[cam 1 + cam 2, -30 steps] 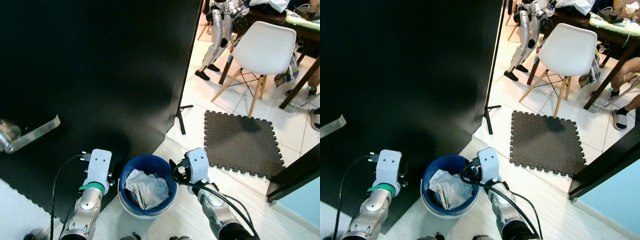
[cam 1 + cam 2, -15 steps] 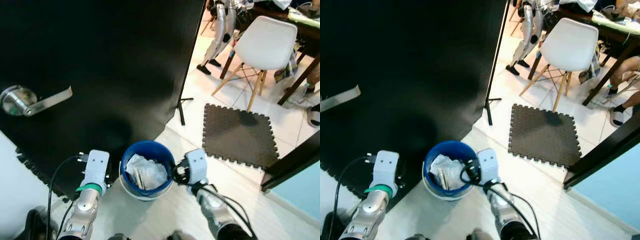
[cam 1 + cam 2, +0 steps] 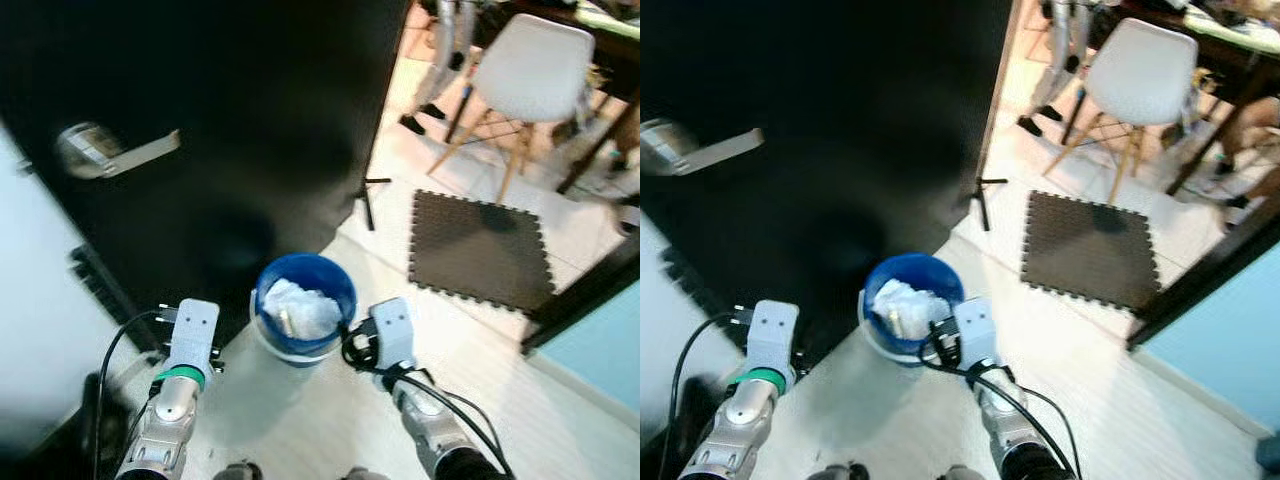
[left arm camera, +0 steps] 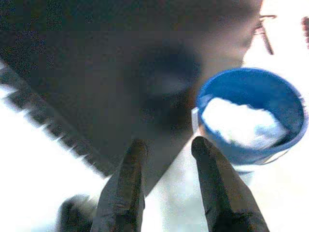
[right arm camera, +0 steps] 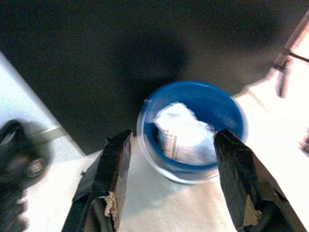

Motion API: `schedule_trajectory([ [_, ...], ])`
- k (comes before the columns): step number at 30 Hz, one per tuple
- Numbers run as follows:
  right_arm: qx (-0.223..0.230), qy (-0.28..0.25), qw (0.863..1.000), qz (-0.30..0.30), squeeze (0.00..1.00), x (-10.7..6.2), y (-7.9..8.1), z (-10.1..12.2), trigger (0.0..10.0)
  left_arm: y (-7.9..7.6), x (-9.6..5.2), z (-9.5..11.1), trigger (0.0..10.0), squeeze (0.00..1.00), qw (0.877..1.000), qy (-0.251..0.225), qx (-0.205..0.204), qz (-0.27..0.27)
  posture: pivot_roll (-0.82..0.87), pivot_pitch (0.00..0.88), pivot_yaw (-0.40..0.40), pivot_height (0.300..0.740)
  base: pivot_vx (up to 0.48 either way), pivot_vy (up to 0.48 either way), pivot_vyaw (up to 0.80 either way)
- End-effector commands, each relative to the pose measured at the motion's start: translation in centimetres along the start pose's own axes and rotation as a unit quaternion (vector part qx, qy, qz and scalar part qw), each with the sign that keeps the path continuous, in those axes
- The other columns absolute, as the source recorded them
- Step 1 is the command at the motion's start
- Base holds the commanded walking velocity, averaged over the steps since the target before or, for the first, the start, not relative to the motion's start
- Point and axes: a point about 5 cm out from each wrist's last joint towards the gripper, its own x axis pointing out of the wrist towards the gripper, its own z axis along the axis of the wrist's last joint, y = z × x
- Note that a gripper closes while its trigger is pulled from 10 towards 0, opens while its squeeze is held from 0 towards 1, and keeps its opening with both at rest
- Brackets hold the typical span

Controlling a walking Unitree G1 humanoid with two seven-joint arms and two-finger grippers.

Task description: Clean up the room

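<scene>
A blue bin (image 3: 305,305) holding crumpled white paper (image 3: 300,300) stands on the pale floor in front of a black door. My two arms reach forward low on either side of it. In the left wrist view, my left gripper (image 4: 169,144) is open and empty, and the bin (image 4: 251,121) sits off to one side ahead of it. My right gripper (image 5: 176,137) is open wide with nothing held, and the bin (image 5: 193,128) lies straight ahead between its fingers (image 5: 236,179). Neither gripper touches the bin.
The black door (image 3: 230,120) with a silver lever handle (image 3: 105,152) rises on the left. To the right are a thin stand leg (image 3: 366,205), a dark foam mat (image 3: 480,250), a white chair (image 3: 535,75), another robot's legs (image 3: 445,55) and a person's legs (image 3: 1245,125). A dark shoe (image 5: 19,159) lies nearby.
The whole view has shifted, so the camera moved. The door handle now sits further right, and the bin still lies between my grippers, a little further ahead. Both grippers stay open.
</scene>
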Motion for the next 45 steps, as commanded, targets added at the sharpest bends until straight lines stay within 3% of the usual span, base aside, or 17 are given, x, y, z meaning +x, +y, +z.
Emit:
schedule_trajectory([
  [1, 0.000, 0.019, 1.000, -0.010, 0.00, -0.64, -0.57, -0.91, 10.0, -0.49, -0.35, -0.71, 10.0, 0.00, 1.000, 0.012, -0.002, -0.006, 0.03, 0.009, 0.012, 0.720, -0.296, 0.000, 0.00],
  [36, -0.005, 0.024, 1.000, -0.018, 0.00, -0.65, -0.84, -0.97, 10.0, -0.74, -0.15, -0.62, 10.0, 0.00, 1.000, 0.012, -0.003, -0.016, 0.02, 0.003, 0.016, 0.720, -0.287, 0.000, 0.00],
  [45, 0.004, 0.031, 0.999, -0.025, 0.00, -0.76, -0.97, -1.23, 10.0, -1.12, -0.12, -1.01, 10.0, 0.00, 0.999, 0.034, -0.005, -0.028, 0.02, 0.006, 0.018, 0.720, 0.000, 0.000, -0.71],
])
